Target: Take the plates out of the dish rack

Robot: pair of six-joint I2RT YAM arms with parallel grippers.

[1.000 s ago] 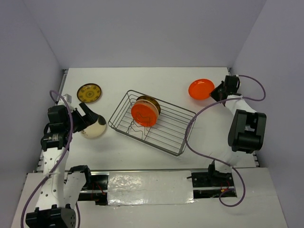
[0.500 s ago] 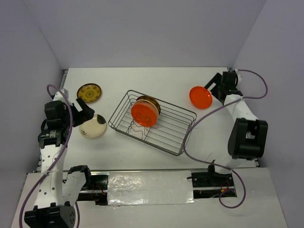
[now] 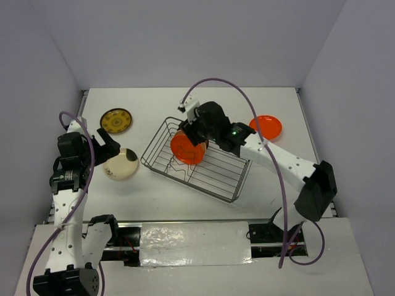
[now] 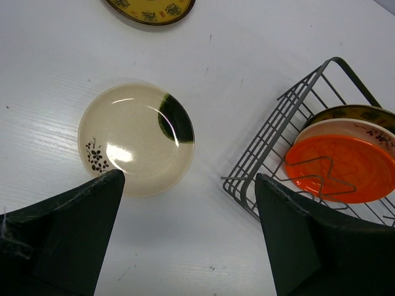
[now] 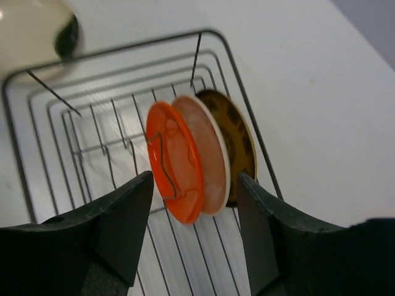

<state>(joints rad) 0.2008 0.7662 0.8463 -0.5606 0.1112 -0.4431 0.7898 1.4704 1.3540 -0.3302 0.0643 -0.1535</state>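
Note:
The dark wire dish rack (image 3: pixel 217 176) sits mid-table. Three plates stand on edge at its left end: an orange-red one (image 5: pixel 176 163), a cream one (image 5: pixel 210 154) and a dark yellow patterned one (image 5: pixel 239 143). My right gripper (image 5: pixel 194 185) hangs open just above them, one finger on each side of the stack and touching none. Three more plates lie flat on the table: orange-red (image 3: pixel 266 126), dark yellow patterned (image 3: pixel 116 120) and cream with a dark mark (image 4: pixel 136 139). My left gripper (image 4: pixel 188 185) is wide open and empty, above the table beside the cream plate.
The right arm's purple cable (image 3: pixel 216 83) arcs over the back of the table. The rack's right half holds only bare wires (image 3: pixel 225 166). Grey walls close in the table on three sides.
The right gripper let go of the orange-red plate at the back right, then swung left to above the rack's plates. The left gripper drew back from the cream plate.

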